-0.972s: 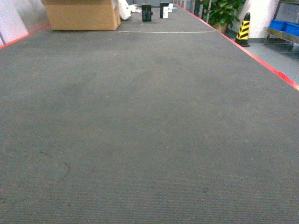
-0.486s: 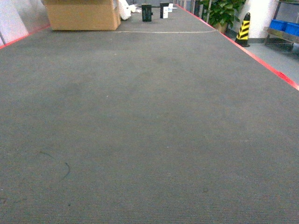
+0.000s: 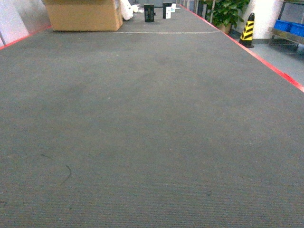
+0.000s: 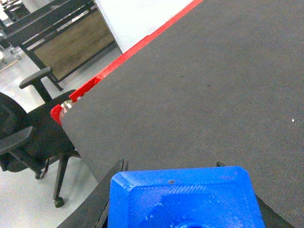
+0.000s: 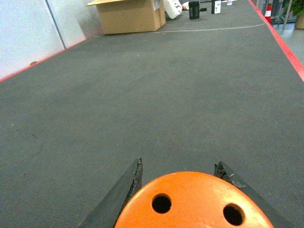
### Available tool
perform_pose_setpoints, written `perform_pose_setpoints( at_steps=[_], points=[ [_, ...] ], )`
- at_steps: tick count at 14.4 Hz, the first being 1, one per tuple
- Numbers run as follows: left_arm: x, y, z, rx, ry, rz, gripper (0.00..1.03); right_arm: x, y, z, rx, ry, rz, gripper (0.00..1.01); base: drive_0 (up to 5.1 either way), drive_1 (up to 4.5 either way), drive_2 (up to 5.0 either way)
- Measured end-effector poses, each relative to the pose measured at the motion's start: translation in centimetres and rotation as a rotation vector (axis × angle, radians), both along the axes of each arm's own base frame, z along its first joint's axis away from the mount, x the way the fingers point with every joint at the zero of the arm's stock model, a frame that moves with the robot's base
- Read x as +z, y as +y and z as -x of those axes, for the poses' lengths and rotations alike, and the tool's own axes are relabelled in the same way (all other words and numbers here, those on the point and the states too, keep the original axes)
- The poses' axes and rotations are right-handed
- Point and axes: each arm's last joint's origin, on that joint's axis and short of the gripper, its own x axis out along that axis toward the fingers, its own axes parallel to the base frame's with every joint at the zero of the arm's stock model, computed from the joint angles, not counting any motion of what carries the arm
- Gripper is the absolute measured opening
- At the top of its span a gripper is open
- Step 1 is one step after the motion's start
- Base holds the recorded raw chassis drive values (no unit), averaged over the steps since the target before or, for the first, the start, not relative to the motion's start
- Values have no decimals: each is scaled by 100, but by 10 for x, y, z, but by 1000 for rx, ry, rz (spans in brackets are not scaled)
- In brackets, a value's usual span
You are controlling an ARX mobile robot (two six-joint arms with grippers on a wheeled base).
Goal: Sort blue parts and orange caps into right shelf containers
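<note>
A blue part, a flat-topped bright-blue block with bevelled corners, fills the bottom of the left wrist view. My left gripper is shut on it, with a black finger on each side. An orange cap with round holes in its flat top sits low in the right wrist view, and my right gripper is shut on it. The right shelf containers show as blue crates on a rack at the far right of the head view. Neither gripper appears in the head view.
Grey carpet with a red border strip stretches ahead. A cardboard box, small black items, a potted plant and a yellow-black cone stand far off. An office chair stands beside the carpet's left edge.
The head view has shifted very slightly over the carpet; nothing else has visibly changed.
</note>
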Motion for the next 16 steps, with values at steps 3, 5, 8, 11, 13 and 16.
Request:
perform_pose_setpoints(
  at_steps=[3, 5, 8, 11, 13, 16],
  points=[
    [0, 0, 0, 0, 0, 0, 45, 0, 0, 0, 0, 0, 0, 41, 0, 0, 0],
    [0, 0, 0, 0, 0, 0, 45, 0, 0, 0, 0, 0, 0, 41, 0, 0, 0],
    [0, 0, 0, 0, 0, 0, 45, 0, 0, 0, 0, 0, 0, 41, 0, 0, 0],
    [0, 0, -1, 0, 1, 0, 45, 1, 0, 0, 0, -6, 2, 41, 0, 0, 0],
    [0, 0, 0, 0, 3, -1, 45, 0, 0, 0, 0, -4, 1, 41, 0, 0, 0],
    [0, 0, 0, 1, 1, -1, 45, 1, 0, 0, 0, -6, 2, 41, 0, 0, 0]
  ],
)
